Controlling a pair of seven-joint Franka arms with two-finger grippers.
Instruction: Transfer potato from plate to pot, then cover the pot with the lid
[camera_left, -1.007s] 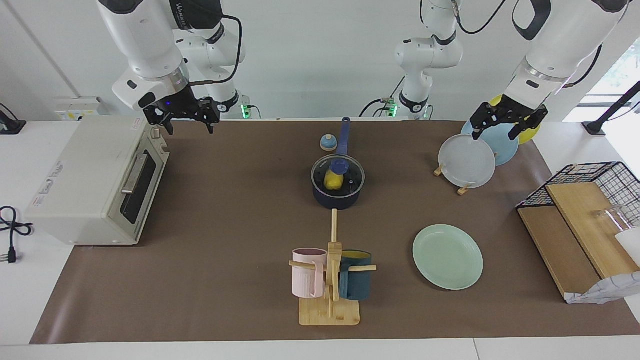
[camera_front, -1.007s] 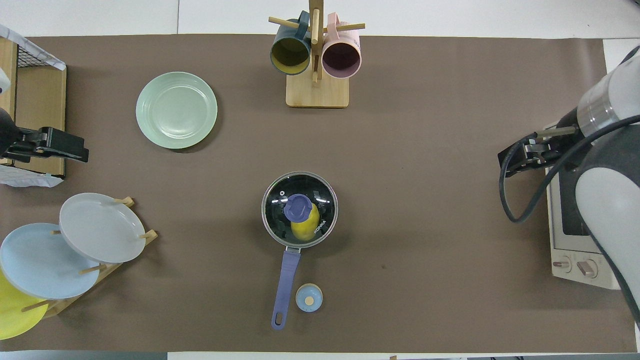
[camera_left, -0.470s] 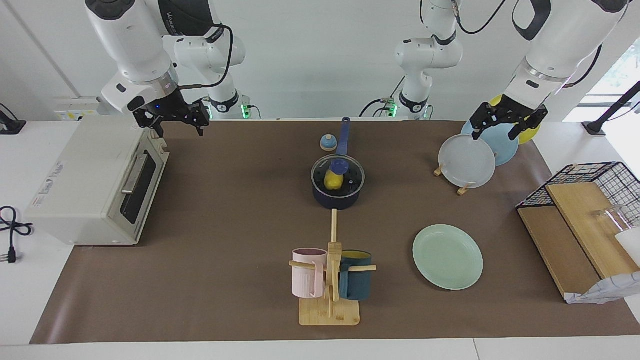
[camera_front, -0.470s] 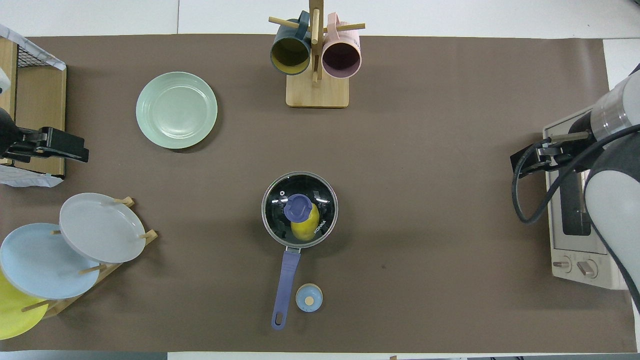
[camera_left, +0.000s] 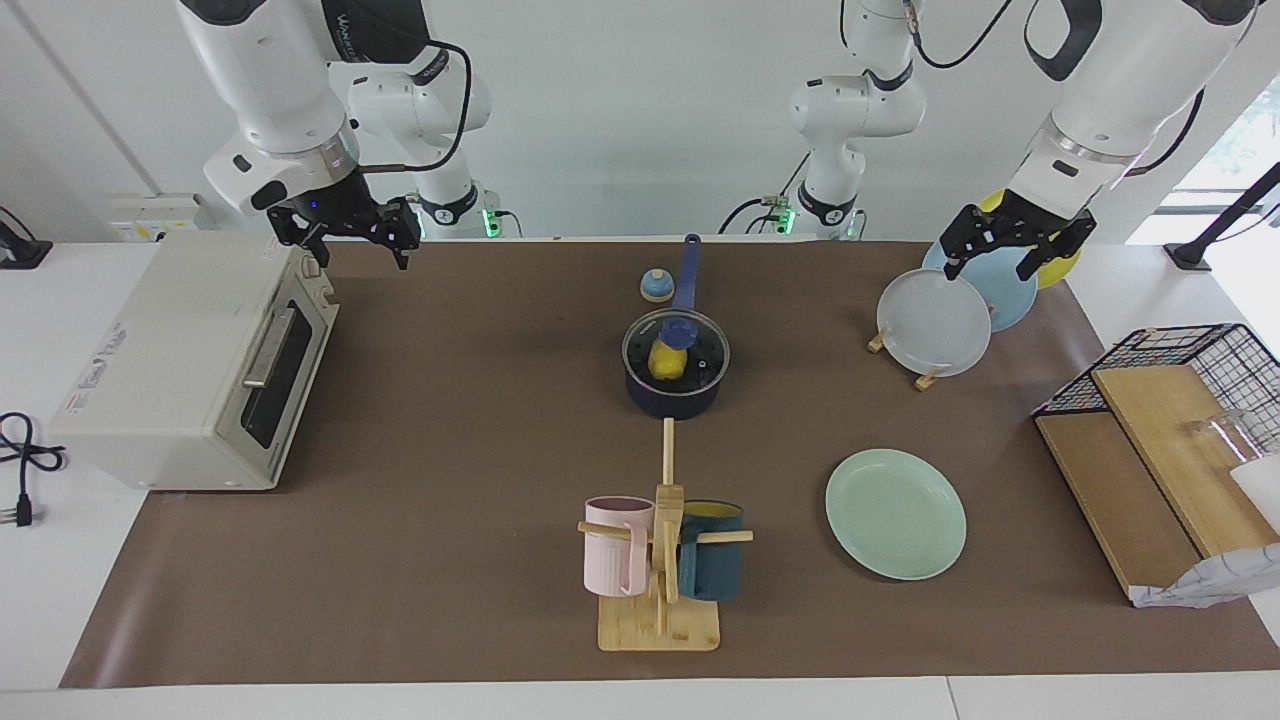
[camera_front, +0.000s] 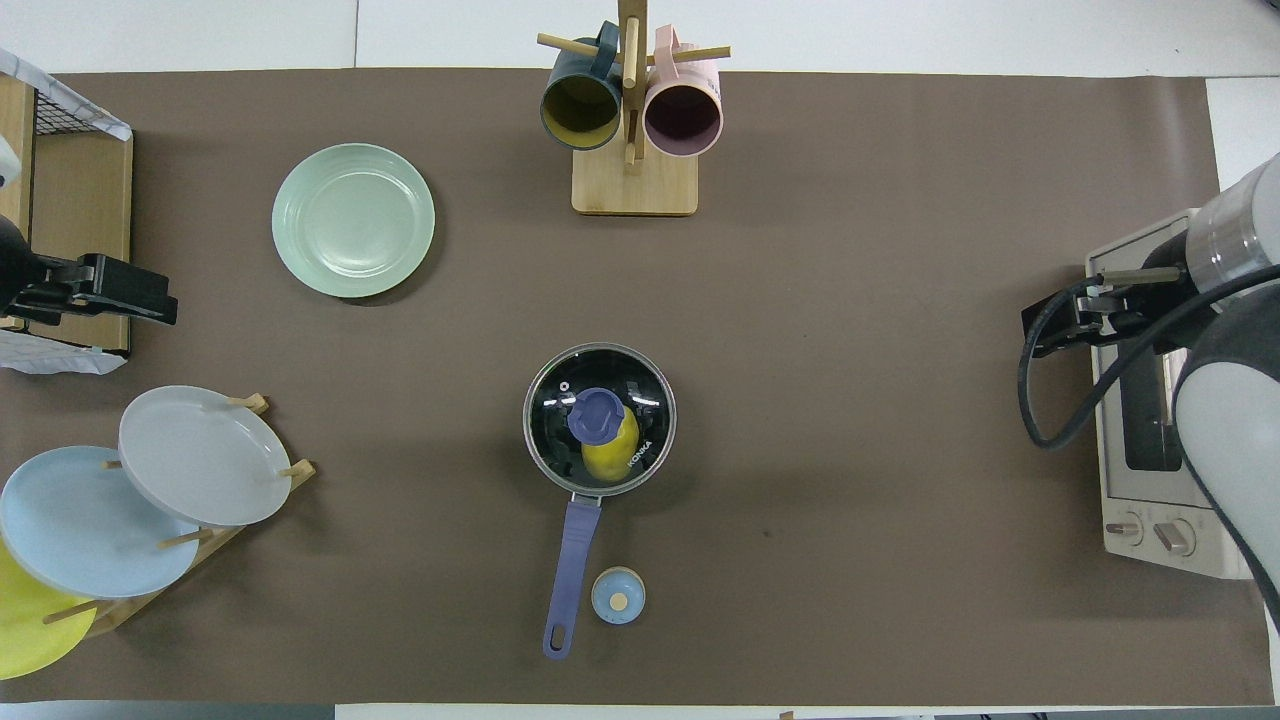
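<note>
The potato (camera_left: 664, 361) lies inside the pot (camera_left: 673, 394), seen yellow through the glass lid (camera_left: 700, 352) that sits squarely on the pot's rim, its blue knob at the centre. The pot stands in the middle of the brown table mat (camera_left: 450, 420), its long blue handle pointing toward the robots, and a small blue-and-tan bell (camera_left: 656, 286) rests just beside that handle. The mint-green plate (camera_left: 895, 513) lies flat with nothing on it, farther from the robots than the pot and toward the left arm's end of the table.

The right gripper (camera_left: 352, 243) hangs in the air by the door side of the white toaster oven (camera_left: 190, 360), at the right arm's end; its fingers stand apart and hold nothing. The left gripper (camera_left: 995, 258) hangs a little farther from the robots than the wooden dish rack (camera_left: 925, 378) that carries three upright plates (grey, light blue and yellow). Its fingers are also spread and grip nothing.

A wooden mug tree (camera_left: 662, 560) stands farther from the robots than the pot, with a pink mug (camera_left: 615, 545) and a dark teal mug (camera_left: 712, 563) hung on its pegs. A black wire basket (camera_left: 1170, 365) with wooden boards sits at the left arm's end of the table.
</note>
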